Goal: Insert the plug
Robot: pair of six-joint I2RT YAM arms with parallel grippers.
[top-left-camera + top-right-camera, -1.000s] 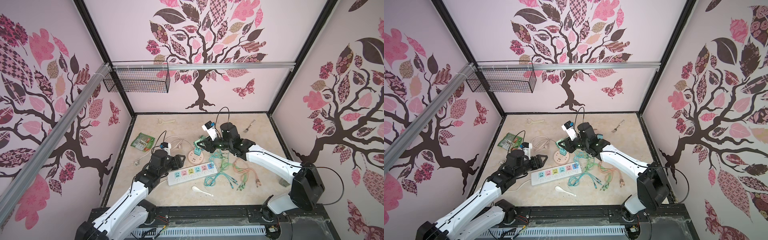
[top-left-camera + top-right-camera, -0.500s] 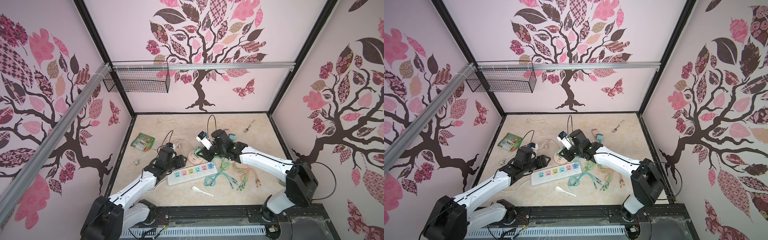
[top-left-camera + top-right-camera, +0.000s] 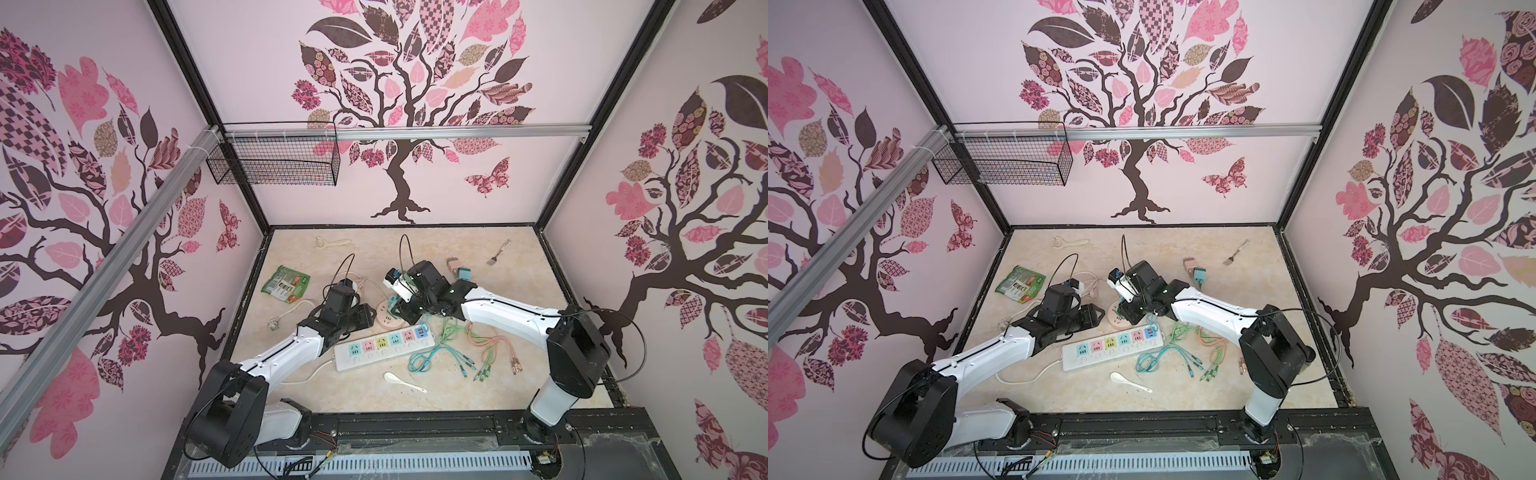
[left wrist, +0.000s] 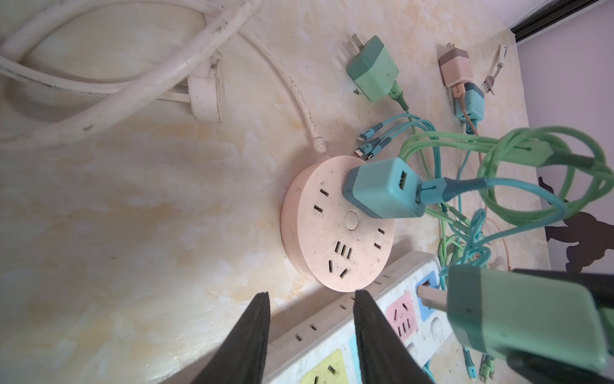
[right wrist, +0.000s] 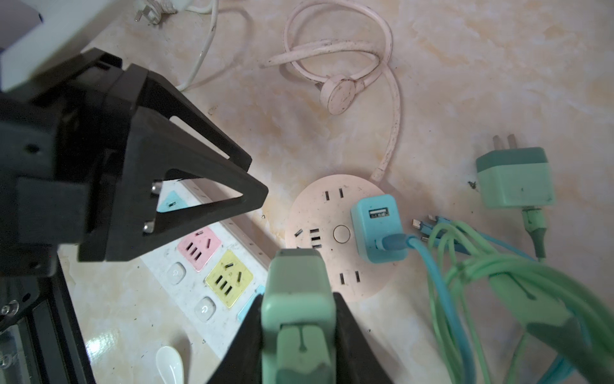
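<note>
Top views show the right arm (image 3: 498,316) swung in and lower — right gripper (image 5: 298,296) clamped on the green plug (image 5: 297,276), now poised at the pink round socket (image 4: 332,226) edge, prongs (image 4: 430,294) not yet seated. The left gripper (image 4: 311,294) is empty and narrowing alongside.

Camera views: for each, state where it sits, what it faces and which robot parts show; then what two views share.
Both top views: high in front, facing down at the table; left arm and right arm show.
Left wrist: on the left arm, facing the round pink socket past the open left gripper.
Right wrist: on the right arm, facing that socket past the right gripper, shut on the green plug.
Shared: both wrist views show the socket.
</note>
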